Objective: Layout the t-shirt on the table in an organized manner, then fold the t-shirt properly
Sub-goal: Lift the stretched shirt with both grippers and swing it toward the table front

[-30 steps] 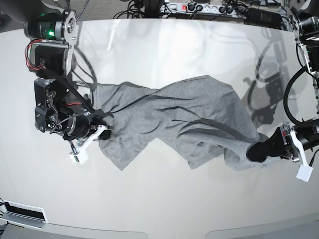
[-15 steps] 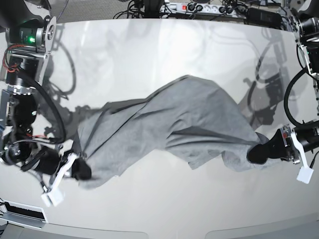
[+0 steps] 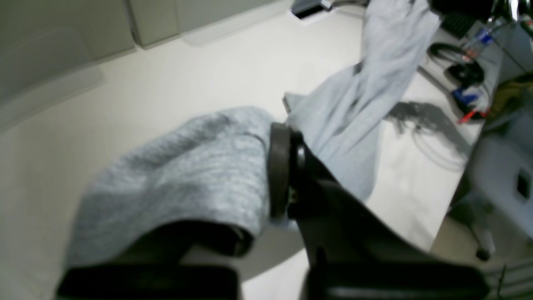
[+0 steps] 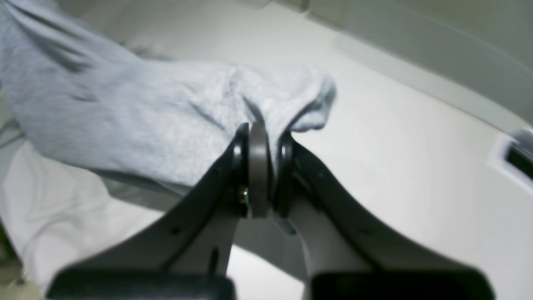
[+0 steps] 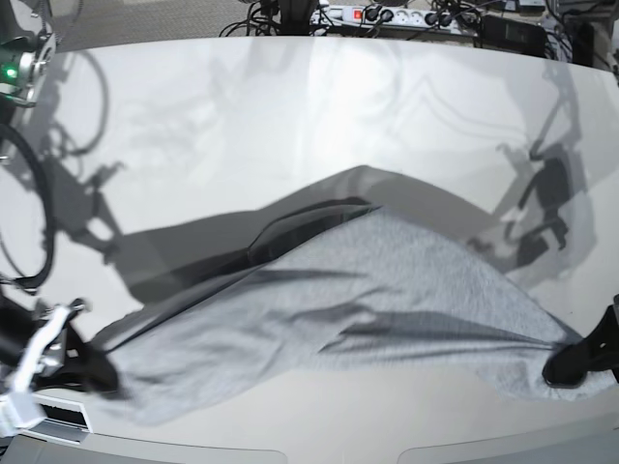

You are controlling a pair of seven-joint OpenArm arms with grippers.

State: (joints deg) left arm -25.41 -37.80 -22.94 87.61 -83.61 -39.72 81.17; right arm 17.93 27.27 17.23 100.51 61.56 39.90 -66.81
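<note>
Stretching between both arms, the t-shirt [image 5: 348, 300] hangs taut across the near half of the table [image 5: 319, 116], running from about 8 o'clock to 4 o'clock in the base view. Heather-grey cloth, no lettering visible on the side that shows. Its upper edge peaks near the table centre and casts a broad shadow toward 10 o'clock; whether the middle of the cloth touches the surface, cannot tell.

Right gripper [image 5: 97, 372] at 8 o'clock of the base view, near the table's front edge, clenched on one end of the shirt. Right wrist view confirms it: the right gripper [image 4: 264, 137] has its jaws pressed together with a bunched fold of the t-shirt [image 4: 137, 116] pinched between them.

Left gripper [image 5: 566, 367] at 4 o'clock, close to the frame edge, grasping the other end. Left wrist view: left gripper [image 3: 283, 141] jaws closed on the cloth, t-shirt [image 3: 200, 166] draped over one finger and trailing off toward 1 o'clock. Blurred.

Cables and a power strip [image 5: 387, 14] at 12 o'clock, beyond the table's far edge.
</note>
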